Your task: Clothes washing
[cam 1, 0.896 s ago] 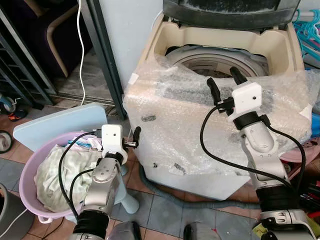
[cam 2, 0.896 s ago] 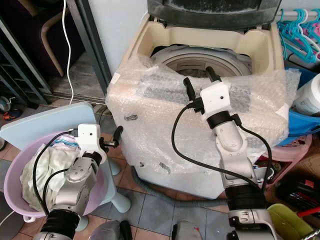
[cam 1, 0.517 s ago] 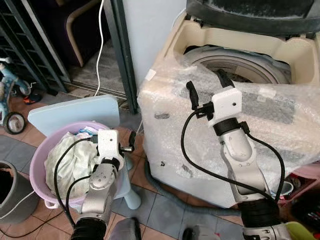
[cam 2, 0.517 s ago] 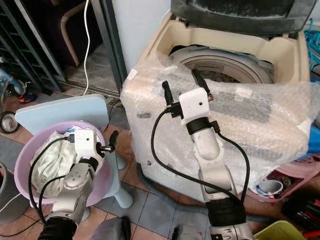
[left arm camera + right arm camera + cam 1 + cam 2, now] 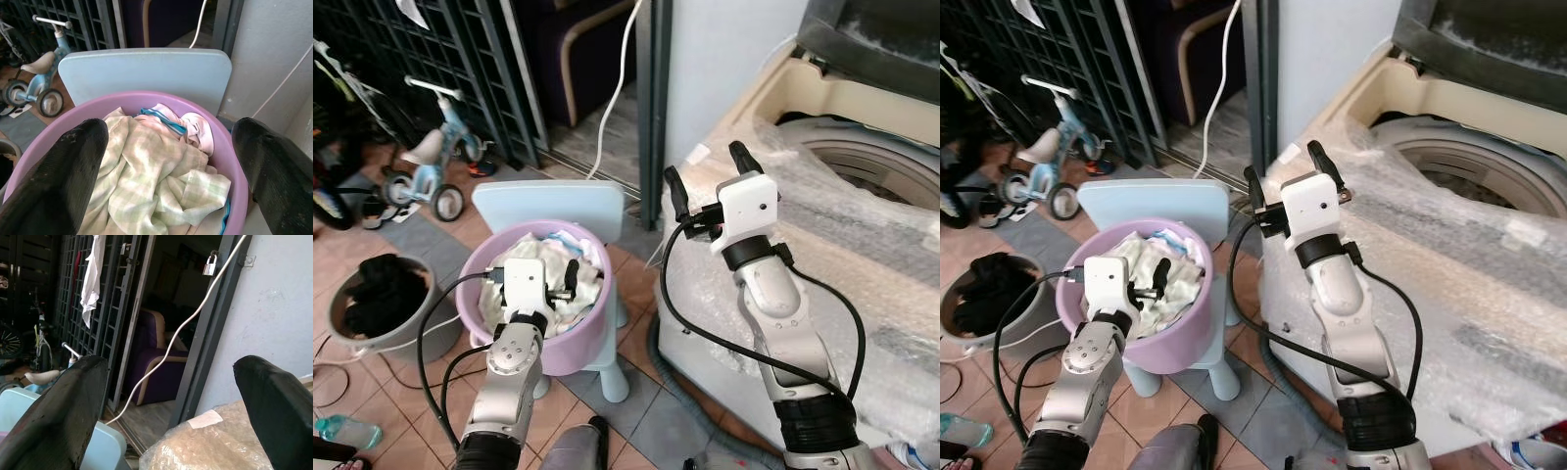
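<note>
The left gripper (image 5: 558, 281) hovers with fingers spread, empty, directly above the checked laundry (image 5: 151, 186) heaped in the lilac basin (image 5: 582, 338). The right gripper (image 5: 705, 176), also spread, hangs beside the bubble-wrapped washing machine (image 5: 862, 255). Loading looks unfinished.

Left tool (image 5: 1157, 281), apparently spread, hovers over the clothes (image 5: 1151, 284) in the basin (image 5: 1173, 350).
</note>
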You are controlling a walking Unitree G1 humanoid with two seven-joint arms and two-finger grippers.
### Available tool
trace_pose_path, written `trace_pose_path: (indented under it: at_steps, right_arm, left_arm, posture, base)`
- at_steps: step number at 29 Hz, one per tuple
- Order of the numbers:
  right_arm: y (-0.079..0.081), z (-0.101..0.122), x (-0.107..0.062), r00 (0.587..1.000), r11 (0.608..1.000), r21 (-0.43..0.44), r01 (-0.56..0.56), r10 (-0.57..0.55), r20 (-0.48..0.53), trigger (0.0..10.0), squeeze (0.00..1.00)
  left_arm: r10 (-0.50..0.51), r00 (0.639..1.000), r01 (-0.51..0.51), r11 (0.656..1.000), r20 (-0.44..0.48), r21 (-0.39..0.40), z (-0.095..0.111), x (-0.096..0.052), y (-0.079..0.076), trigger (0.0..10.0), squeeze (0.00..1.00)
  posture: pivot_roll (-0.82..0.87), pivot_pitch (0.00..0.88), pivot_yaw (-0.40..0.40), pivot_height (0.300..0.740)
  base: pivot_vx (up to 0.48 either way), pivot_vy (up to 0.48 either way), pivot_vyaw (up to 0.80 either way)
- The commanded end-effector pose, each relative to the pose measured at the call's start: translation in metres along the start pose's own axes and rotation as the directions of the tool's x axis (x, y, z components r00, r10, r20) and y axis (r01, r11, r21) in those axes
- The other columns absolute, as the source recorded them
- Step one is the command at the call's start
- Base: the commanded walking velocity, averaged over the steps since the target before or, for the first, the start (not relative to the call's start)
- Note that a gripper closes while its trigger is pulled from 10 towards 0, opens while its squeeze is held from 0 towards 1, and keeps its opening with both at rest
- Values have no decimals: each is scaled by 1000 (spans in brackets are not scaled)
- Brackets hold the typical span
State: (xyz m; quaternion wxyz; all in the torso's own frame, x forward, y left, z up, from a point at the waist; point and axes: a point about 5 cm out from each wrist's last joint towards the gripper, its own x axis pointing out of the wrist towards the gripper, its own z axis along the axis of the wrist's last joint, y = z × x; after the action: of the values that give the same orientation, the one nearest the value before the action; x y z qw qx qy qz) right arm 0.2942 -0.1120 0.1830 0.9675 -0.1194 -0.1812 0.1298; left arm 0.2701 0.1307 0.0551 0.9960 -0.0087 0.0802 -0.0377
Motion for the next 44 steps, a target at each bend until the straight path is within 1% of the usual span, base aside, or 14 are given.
trace_pose_path:
  at_steps: [1, 7, 9, 10, 11, 12, 23, 26, 32, 36, 37, 40, 42, 44]
  right_arm:
    - [3, 6, -1, 1000, 1000, 17, -12, 12, 16, 10000, 1000]
    - [5, 3, -1, 1000, 999, 45, -20, 21, -9, 10000, 1000]
    - [4, 2, 0, 1000, 999, 47, -20, 21, -14, 10000, 953]
    - [4, 2, 0, 1000, 999, 49, -18, 19, -19, 10000, 427]
    - [4, 2, 0, 1000, 998, 52, -17, 18, -22, 10000, 47]
    - [4, 2, 0, 1000, 999, 52, -18, 20, -24, 10000, 0]
    - [6, 0, -1, 999, 998, 63, -32, 34, -39, 10000, 0]
    - [6, 0, -2, 998, 997, 65, -35, 38, -43, 10000, 0]
    - [8, -3, -6, 997, 996, 76, -49, 54, -60, 10000, 0]
    - [14, -10, -17, 987, 989, 105, -107, 119, -112, 10000, 0]
    - [17, -16, -28, 975, 982, 120, -147, 164, -151, 10000, 0]
    - [21, -20, -39, 963, 974, 135, -181, 203, -179, 10000, 0]
    - [27, -23, -47, 945, 962, 161, -220, 252, -210, 10000, 0]
    - [39, -35, -56, 891, 936, 179, -303, 345, -296, 10000, 0]
  left_arm:
    - [-9, 1000, 8, 1000, 9, 19, 5, 2, 0, 10000, 0]
    - [-22, 1000, 22, 1000, -6, -4, 4, 2, -3, 10000, 0]
    - [-27, 1000, 27, 1000, -8, -3, 4, 2, -3, 10000, 0]
    - [-30, 999, 30, 1000, -12, -9, 4, 2, -3, 10000, 0]
    - [-32, 999, 31, 999, -16, -17, 3, 2, -4, 10000, 0]
    - [-33, 999, 32, 999, -17, -17, 3, 2, -4, 10000, 0]
    - [-38, 999, 38, 999, -21, -18, 3, 3, -3, 10000, 0]
    - [-35, 999, 36, 999, -20, 13, 4, 3, -2, 10000, 0]
    - [-103, 995, 103, 994, 7, -35, 7, 4, -5, 10000, 0]
    - [-92, 996, 92, 995, 6, -38, 9, 10, -3, 10000, 0]
    - [-92, 996, 92, 995, 13, -36, 12, 15, -1, 10000, 0]
    - [-95, 995, 96, 995, 30, -37, 15, 20, 1, 10000, 0]
    - [-93, 995, 94, 995, 34, -40, 18, 23, 2, 10000, 0]
    - [-92, 995, 93, 995, 35, -40, 19, 24, 3, 10000, 0]
  posture:
    - [-111, 73, 64, 740]
    - [-114, 76, 63, 740]
    - [-113, 76, 62, 740]
    - [-113, 76, 62, 740]
    - [-113, 77, 62, 740]
    - [-112, 77, 62, 740]
    - [-116, 74, 64, 740]
    - [-117, 75, 65, 740]
    - [-120, 78, 65, 740]
    - [-128, 89, 63, 740]
    - [-135, 99, 63, 740]
    - [-145, 107, 63, 740]
    - [-155, 113, 66, 740]
    - [-157, 115, 67, 740]
  base:
    - [0, 0, 800]
    - [0, 0, 438]
    - [0, 0, 0]
    - [0, 480, 0]
    - [0, 480, 0]
    - [0, 480, 0]
    - [0, 480, 0]
    - [0, 0, 0]
    - [0, 0, 0]
    - [0, 0, 0]
    - [0, 0, 0]
    - [0, 0, 0]
    - [298, 0, 0]
    - [347, 0, 0]
